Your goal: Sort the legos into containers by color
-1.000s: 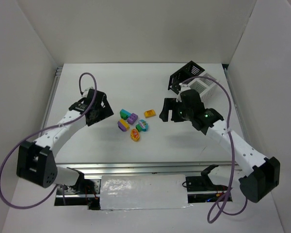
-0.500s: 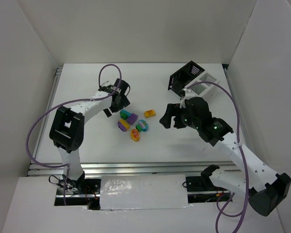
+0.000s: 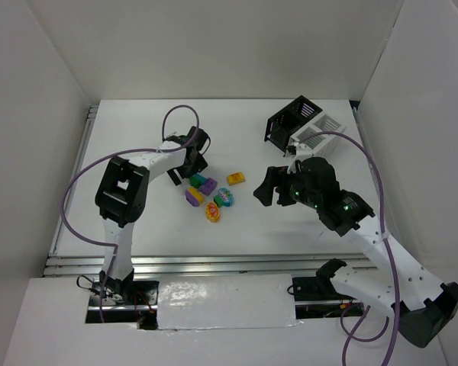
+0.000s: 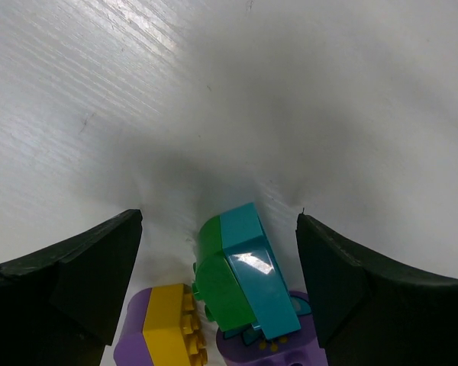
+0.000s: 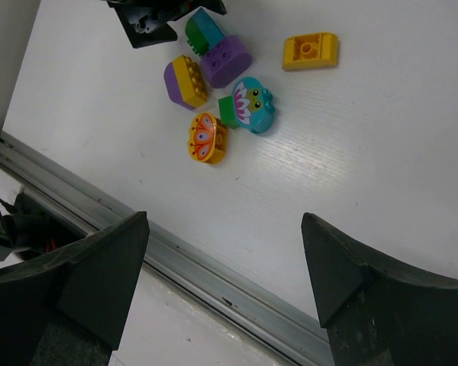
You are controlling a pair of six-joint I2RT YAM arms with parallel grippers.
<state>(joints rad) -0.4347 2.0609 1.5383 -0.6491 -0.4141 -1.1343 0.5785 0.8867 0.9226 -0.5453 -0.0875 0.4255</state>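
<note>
A white counter (image 3: 237, 236), faintly scuffed, sits inside 3 plain white walls (image 3: 214, 46). A ribbed metal rail (image 3: 214, 263) runs along its near edge, and a narrower metal strip (image 3: 78, 164) runs along its left side. Just below the rail lies a glossy white sheet (image 3: 225, 301).

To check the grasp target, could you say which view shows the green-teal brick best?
Left wrist: the brick is close, centred and sharp. Top external shows it tiny; right wrist, small at the top edge.
</note>
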